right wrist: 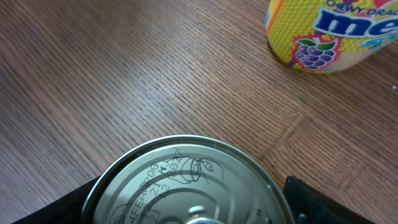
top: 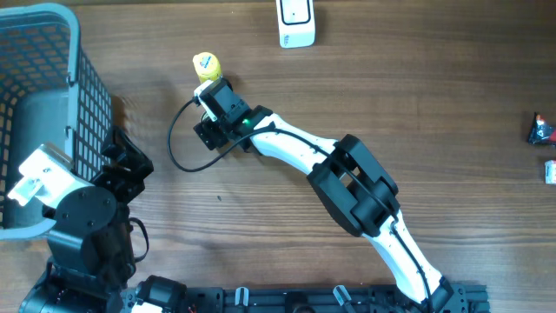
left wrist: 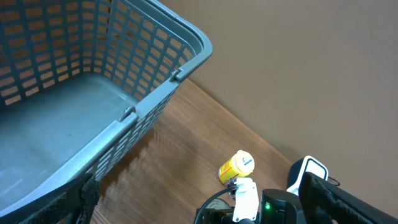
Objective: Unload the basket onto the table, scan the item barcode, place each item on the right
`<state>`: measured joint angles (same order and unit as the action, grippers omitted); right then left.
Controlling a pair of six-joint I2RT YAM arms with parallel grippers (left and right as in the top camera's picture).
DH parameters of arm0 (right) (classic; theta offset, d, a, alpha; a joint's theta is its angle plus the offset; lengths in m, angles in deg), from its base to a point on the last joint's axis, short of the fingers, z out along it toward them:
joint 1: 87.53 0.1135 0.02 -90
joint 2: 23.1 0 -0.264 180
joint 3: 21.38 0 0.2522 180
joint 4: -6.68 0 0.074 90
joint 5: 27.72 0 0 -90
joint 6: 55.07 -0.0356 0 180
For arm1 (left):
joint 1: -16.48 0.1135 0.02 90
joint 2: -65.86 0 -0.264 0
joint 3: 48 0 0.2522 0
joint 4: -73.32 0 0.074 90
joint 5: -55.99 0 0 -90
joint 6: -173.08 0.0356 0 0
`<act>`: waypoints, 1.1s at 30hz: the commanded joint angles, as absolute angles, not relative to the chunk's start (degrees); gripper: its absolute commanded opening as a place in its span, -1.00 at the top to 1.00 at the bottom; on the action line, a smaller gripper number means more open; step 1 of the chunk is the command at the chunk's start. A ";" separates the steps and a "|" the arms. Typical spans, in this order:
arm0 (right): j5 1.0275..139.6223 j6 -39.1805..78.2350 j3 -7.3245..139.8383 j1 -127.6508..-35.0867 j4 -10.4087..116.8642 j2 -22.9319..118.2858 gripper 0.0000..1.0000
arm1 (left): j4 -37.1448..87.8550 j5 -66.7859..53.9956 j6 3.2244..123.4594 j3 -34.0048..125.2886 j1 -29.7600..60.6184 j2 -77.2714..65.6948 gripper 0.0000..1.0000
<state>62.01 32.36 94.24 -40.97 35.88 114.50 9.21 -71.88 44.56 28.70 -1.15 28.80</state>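
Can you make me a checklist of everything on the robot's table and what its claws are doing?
Surface: wooden table, no spills seen.
Job's things: tin can standing lid up between the right gripper's fingers; white scanner at the far edge.
Clutter: yellow candy tub just past the can; grey basket on the left; two small packets at the right edge.
Grippers: right gripper is around the can, squeeze not clear; left gripper is open and empty by the basket.
Cables: black cable loops beside the right wrist.
Surroundings: plain brown backdrop beyond the table.
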 commanded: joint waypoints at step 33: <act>63.19 27.02 95.27 -49.36 55.84 116.32 -0.35 | 8.84 -72.62 43.57 28.66 -1.37 28.95 -0.99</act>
